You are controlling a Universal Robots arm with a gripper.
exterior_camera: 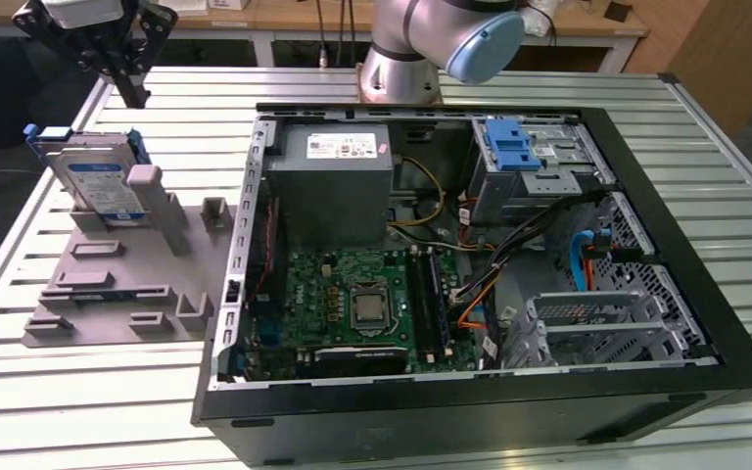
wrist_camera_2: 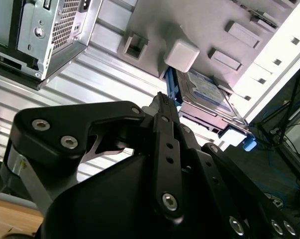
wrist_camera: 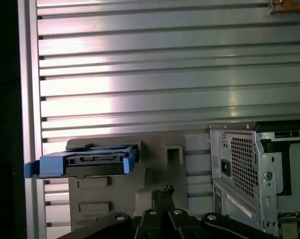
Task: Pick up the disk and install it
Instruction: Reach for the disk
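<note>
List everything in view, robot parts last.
disk: one, silver with blue frame, upright in the holder
holder: one, grey, on the table at the exterior view's left
case: one, black, open, beside the holder
power supply: one, grey, inside the case
motherboard: one, green, inside the case
latch: one, blue, inside the case
table: one, silver, slatted, under everything
arm: one, grey, behind the case
tool: one, black, shut, above the disk

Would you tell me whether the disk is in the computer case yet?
Out: the disk stands on edge in the grey holder beside the case.
</note>
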